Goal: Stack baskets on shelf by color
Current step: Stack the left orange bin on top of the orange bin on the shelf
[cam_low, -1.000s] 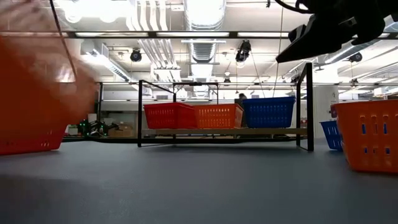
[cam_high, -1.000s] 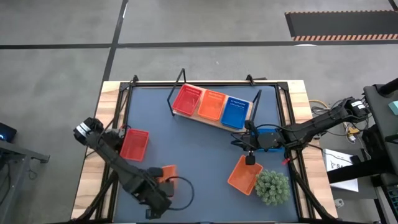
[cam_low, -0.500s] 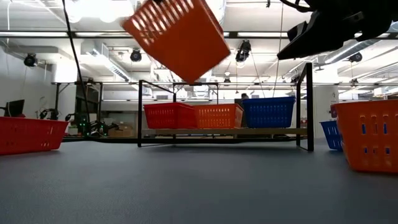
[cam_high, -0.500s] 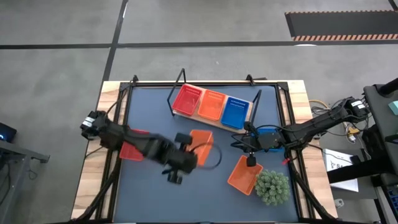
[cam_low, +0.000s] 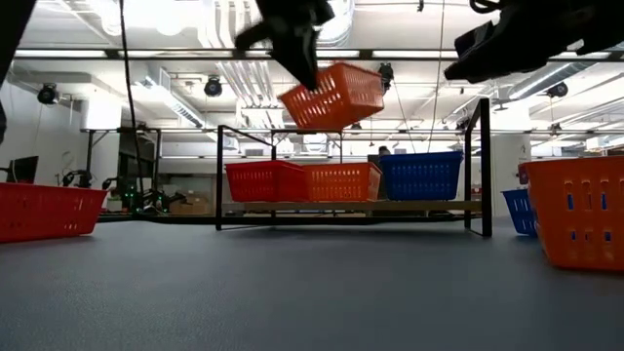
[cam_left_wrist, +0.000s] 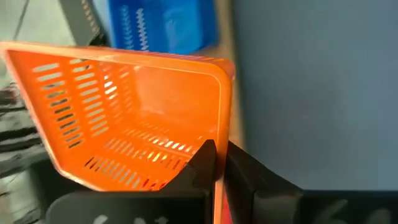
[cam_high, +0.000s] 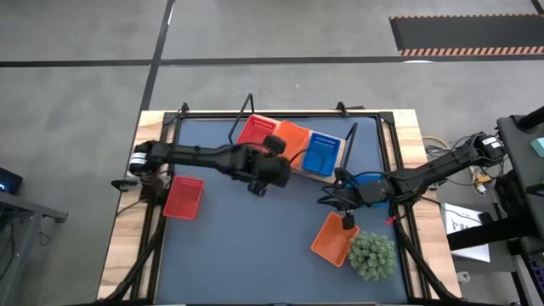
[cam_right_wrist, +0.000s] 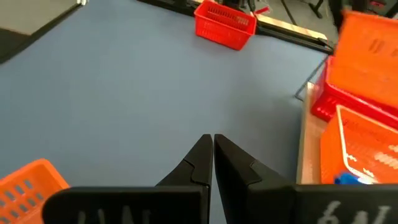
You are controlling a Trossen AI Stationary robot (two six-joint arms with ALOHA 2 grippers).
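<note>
Aloft, left gripper [cam_left_wrist: 219,163] pinches orange basket [cam_low: 331,96] above shelf [cam_low: 351,207].

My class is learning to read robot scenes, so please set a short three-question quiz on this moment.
1. True or false: the left gripper holds an orange basket in the air.
2. Which basket on the shelf stands in the middle? A red, B orange, C blue.
3. Fill in: beside the green plant lies an ____ basket.

Key: 1 true; 2 B; 3 orange.
</note>
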